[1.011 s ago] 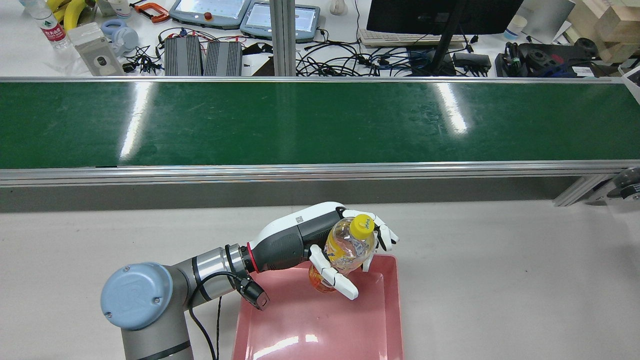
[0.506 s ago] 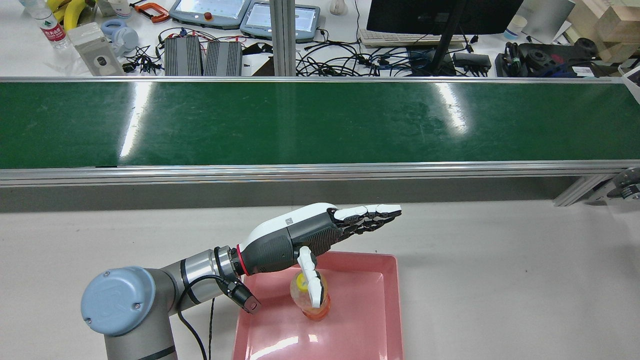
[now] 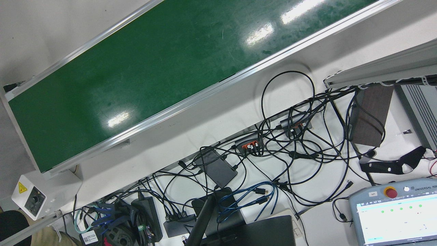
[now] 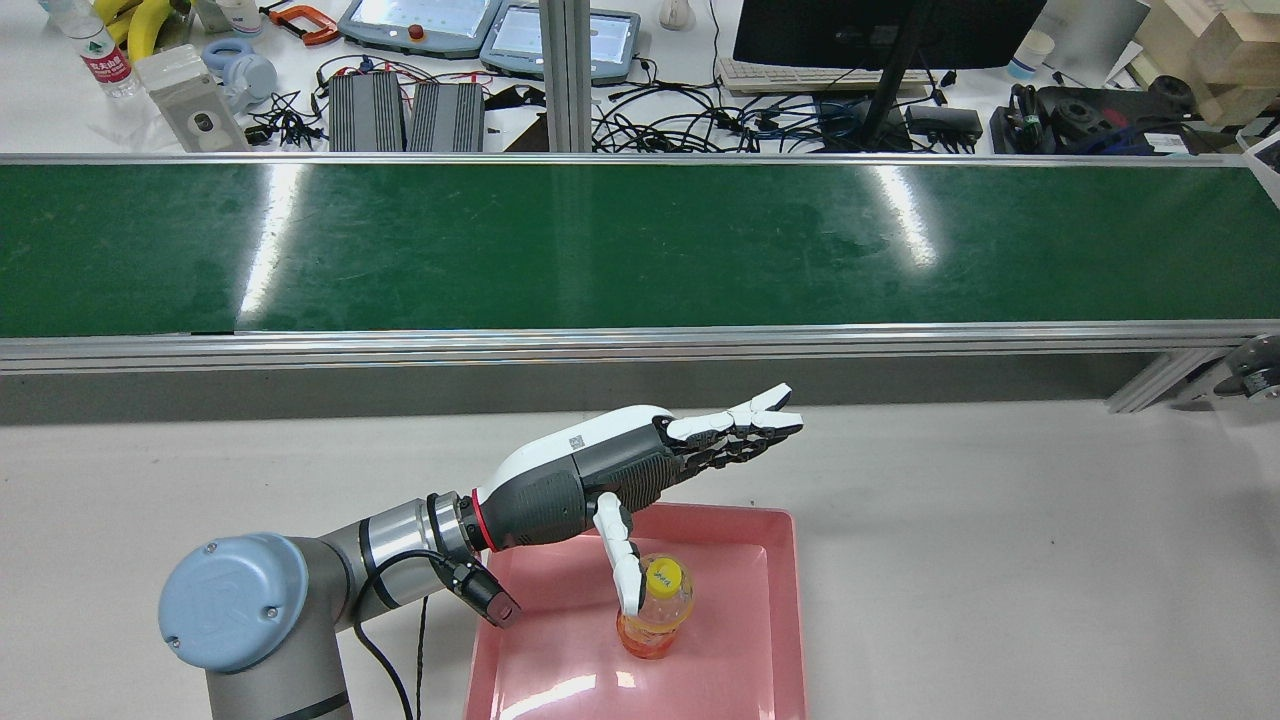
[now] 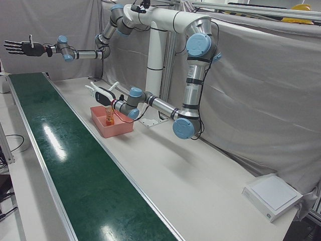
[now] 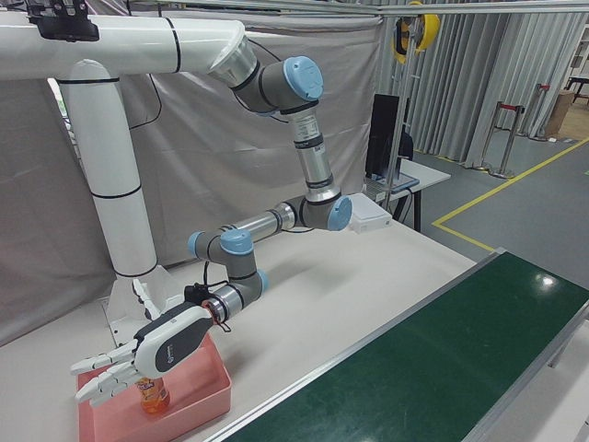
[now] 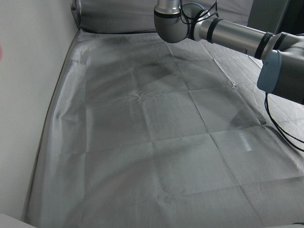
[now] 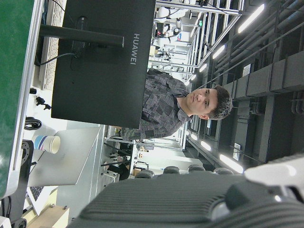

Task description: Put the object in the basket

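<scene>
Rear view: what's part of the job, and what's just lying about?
Job:
bottle, standing in the tray
pink tray
hand, open above the tray

Lying about:
belt
monitor
teach pendants
cables
bananas
paper cup

Grey curtains (image 5: 261, 100) hang behind the green conveyor belt (image 4: 640, 245).

A robotics lab or industrial test station, long green conveyor belt (image 4: 640, 245), pedestal-mounted arms, teach pendants (image 4: 420, 25), tangled cables (image 3: 273, 150), curtained walls (image 6: 212, 157).
</scene>
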`<state>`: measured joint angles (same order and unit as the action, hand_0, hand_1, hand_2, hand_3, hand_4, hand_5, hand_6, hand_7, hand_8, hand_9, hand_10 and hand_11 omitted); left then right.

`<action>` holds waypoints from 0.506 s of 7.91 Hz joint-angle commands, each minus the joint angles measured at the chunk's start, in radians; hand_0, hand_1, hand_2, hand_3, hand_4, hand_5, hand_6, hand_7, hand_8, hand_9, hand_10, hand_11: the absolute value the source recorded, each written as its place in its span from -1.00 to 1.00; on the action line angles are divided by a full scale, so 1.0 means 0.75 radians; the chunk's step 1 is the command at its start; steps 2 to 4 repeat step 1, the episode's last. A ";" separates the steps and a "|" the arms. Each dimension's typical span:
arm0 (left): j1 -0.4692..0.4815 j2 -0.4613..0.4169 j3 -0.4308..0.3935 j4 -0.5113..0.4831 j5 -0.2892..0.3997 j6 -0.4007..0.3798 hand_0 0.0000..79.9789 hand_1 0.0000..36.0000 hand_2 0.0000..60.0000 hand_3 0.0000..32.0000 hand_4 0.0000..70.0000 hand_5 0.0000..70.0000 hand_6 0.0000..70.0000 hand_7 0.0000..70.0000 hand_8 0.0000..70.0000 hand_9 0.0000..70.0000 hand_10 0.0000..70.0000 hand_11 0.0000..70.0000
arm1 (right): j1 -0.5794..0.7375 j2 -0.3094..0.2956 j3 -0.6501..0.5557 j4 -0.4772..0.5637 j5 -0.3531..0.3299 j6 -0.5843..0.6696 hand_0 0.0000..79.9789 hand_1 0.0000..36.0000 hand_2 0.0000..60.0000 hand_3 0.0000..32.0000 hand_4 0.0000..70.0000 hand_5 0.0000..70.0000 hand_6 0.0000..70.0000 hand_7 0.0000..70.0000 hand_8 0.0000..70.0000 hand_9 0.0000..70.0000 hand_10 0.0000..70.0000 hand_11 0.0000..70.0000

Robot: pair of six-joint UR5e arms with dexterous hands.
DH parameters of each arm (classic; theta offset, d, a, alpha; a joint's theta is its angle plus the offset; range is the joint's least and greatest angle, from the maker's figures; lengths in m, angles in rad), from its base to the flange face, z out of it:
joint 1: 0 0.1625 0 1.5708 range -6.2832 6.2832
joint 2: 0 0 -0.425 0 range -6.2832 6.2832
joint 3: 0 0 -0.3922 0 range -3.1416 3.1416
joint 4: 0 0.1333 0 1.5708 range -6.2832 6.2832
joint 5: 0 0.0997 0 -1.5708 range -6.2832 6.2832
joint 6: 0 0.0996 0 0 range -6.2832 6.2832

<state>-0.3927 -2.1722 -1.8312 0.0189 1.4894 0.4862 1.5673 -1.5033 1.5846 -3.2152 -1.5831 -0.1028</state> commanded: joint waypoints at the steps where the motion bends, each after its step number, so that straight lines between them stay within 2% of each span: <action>1: -0.002 0.000 -0.013 0.005 0.000 -0.006 0.14 -1.00 -1.00 -1.00 -0.57 -0.67 -1.00 -0.95 -0.81 -0.77 -0.87 -0.81 | 0.001 0.000 0.000 0.000 0.000 -0.002 -1.00 -1.00 -1.00 -1.00 -1.00 -1.00 -1.00 -1.00 -1.00 -1.00 -1.00 -1.00; 4: -0.002 0.000 -0.013 0.005 0.000 -0.006 0.14 -1.00 -1.00 -1.00 -0.57 -0.67 -1.00 -0.95 -0.81 -0.77 -0.87 -0.81 | 0.001 0.000 0.000 0.000 0.000 -0.002 -1.00 -1.00 -1.00 -1.00 -1.00 -1.00 -1.00 -1.00 -1.00 -1.00 -1.00 -1.00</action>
